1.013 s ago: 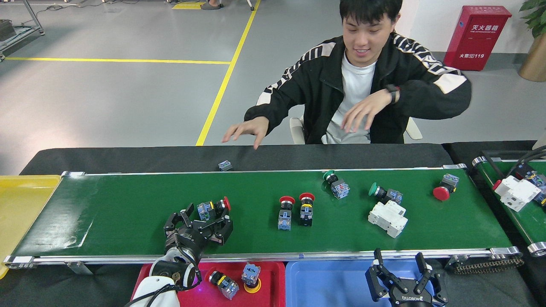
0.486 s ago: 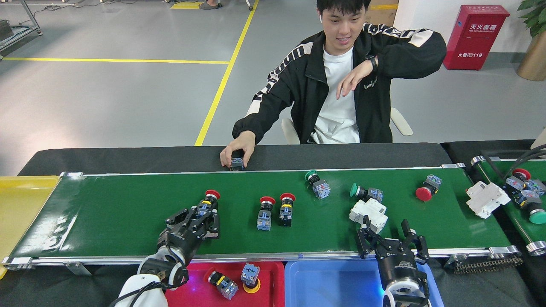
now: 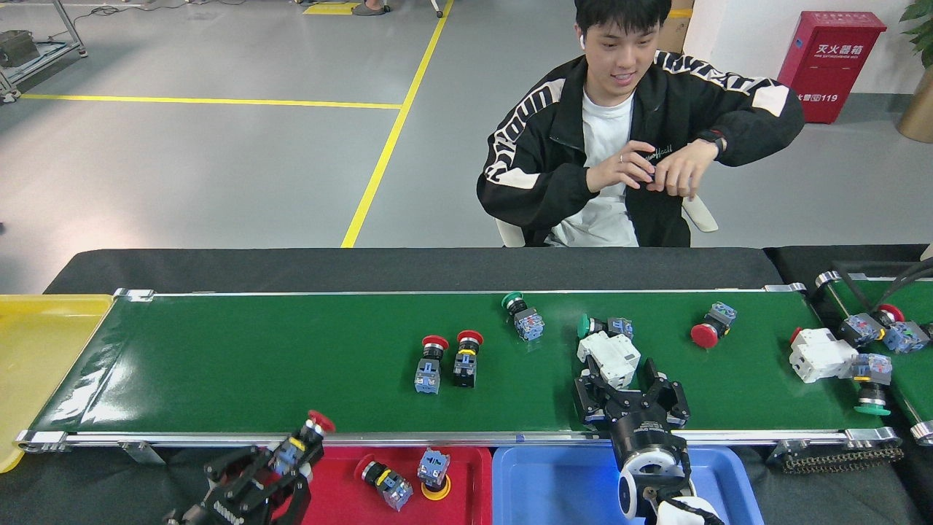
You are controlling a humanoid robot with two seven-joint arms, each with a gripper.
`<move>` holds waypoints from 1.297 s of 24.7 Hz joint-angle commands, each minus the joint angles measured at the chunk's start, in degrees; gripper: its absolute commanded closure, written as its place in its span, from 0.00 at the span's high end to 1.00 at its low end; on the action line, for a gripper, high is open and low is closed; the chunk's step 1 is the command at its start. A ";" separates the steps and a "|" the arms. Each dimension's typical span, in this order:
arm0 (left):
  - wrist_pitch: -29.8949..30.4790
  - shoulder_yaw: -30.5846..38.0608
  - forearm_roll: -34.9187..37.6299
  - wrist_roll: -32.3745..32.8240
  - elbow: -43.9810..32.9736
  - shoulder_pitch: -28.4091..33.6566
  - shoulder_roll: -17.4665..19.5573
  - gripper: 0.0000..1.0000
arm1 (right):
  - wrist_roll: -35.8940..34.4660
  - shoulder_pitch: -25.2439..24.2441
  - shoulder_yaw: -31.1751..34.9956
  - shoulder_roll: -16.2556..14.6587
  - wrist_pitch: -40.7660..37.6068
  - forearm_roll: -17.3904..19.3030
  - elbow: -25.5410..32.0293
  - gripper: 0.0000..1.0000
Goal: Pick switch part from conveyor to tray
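The conveyor (image 3: 240,364) runs across the head view and carries several switch parts. My left gripper (image 3: 280,461) is at the bottom left, off the belt, above the left end of the red tray (image 3: 466,499). It is shut on a red-capped switch part (image 3: 315,424). My right gripper (image 3: 628,385) reaches over the belt's near rail with its fingers open. A white breaker block (image 3: 609,355) lies just beyond its fingertips. Two red-capped switch parts (image 3: 446,359) stand mid-belt.
The red tray holds two switch parts (image 3: 408,477). A blue tray (image 3: 554,488) sits beside it, and a yellow tray (image 3: 36,350) is at the left end. Green-capped parts (image 3: 521,317), a red mushroom button (image 3: 711,328) and another white block (image 3: 820,354) lie on the belt. A person (image 3: 619,168) sits behind it.
My left gripper closed on the red-capped part and carried it off the belt to the red tray. My right gripper came forward to the white block. The parts drifted left. The person drew one hand back.
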State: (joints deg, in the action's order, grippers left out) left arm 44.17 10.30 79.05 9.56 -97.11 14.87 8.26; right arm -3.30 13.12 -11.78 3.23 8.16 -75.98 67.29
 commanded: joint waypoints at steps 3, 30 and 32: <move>0.83 0.42 1.02 -0.42 -0.53 -0.28 0.26 0.52 | -0.04 0.33 -0.79 -0.86 -8.78 2.85 0.74 0.35; -19.30 8.95 3.21 2.21 0.34 -7.57 -5.71 1.00 | 0.66 -28.76 27.60 -12.81 -53.16 8.66 20.52 0.97; -21.40 6.05 5.41 2.21 2.89 -10.03 -7.21 1.00 | 1.63 -28.32 27.60 -11.49 -53.16 8.92 20.69 0.97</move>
State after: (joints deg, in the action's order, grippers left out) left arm 24.47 17.51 83.51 11.96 -94.79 6.03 1.48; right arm -2.80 -15.82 15.52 -8.80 -44.08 -67.43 87.36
